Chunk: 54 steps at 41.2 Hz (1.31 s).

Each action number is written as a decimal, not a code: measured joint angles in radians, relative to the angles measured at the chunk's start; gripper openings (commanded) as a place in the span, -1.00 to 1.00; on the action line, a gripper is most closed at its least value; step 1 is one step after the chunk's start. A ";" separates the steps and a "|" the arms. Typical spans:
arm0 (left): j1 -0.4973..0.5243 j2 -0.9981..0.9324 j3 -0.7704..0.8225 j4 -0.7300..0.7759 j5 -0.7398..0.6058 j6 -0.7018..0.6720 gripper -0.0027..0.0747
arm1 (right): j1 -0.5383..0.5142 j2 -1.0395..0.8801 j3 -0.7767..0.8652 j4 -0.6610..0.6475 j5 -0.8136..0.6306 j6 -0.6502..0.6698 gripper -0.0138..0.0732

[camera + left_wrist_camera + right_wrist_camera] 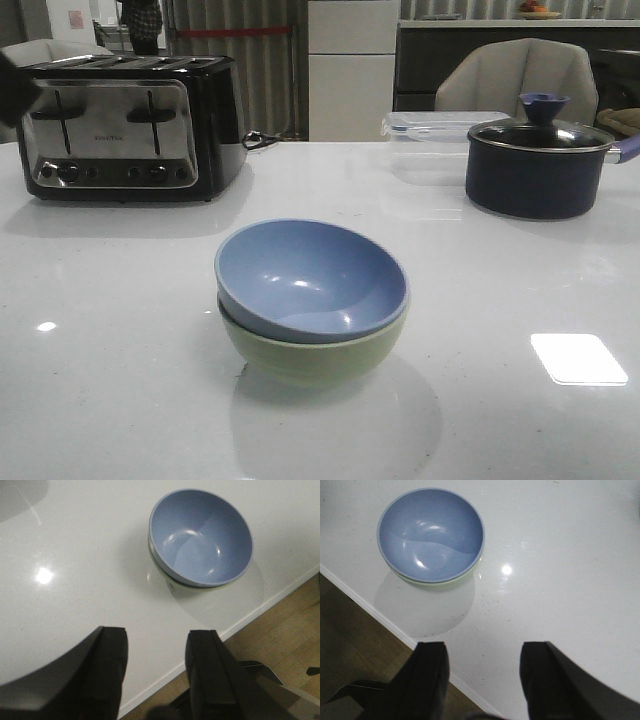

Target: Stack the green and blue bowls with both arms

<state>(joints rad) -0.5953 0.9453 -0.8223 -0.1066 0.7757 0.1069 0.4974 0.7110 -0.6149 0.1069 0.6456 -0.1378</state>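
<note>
The dusty blue bowl [311, 281] sits nested inside the pale green bowl [310, 357], a little tilted, on the white table near its front edge. Both wrist views catch the stack from above: the blue bowl [201, 536] with a sliver of the green bowl's rim [186, 584], and the blue bowl [431, 533] over the green bowl [451, 582]. My left gripper [157, 637] hangs open and empty over the table edge, well clear of the bowls. My right gripper [482, 652] is likewise open, empty and apart from them. Only a blurred bit of an arm appears in the front view, at the upper left edge.
A black and chrome toaster [125, 125] stands at the back left. At the back right are a dark lidded pot [538, 165] and a clear plastic container [432, 130]. The table's front edge [385, 621] drops to a wooden floor [280, 630].
</note>
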 measured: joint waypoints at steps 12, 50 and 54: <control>0.000 -0.153 0.127 0.070 0.006 -0.123 0.01 | -0.052 0.000 0.000 -0.010 0.048 0.009 0.34; 0.000 -0.168 0.142 0.084 -0.033 -0.150 -0.69 | -0.058 0.000 0.000 -0.010 0.064 0.009 -0.55; 0.000 -0.168 0.142 0.084 -0.033 -0.152 -0.69 | -0.058 0.000 0.000 -0.010 0.064 0.009 -0.55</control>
<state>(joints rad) -0.5953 0.7770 -0.6802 -0.0222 0.7431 -0.0447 0.4389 0.7110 -0.6149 0.0970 0.7094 -0.1291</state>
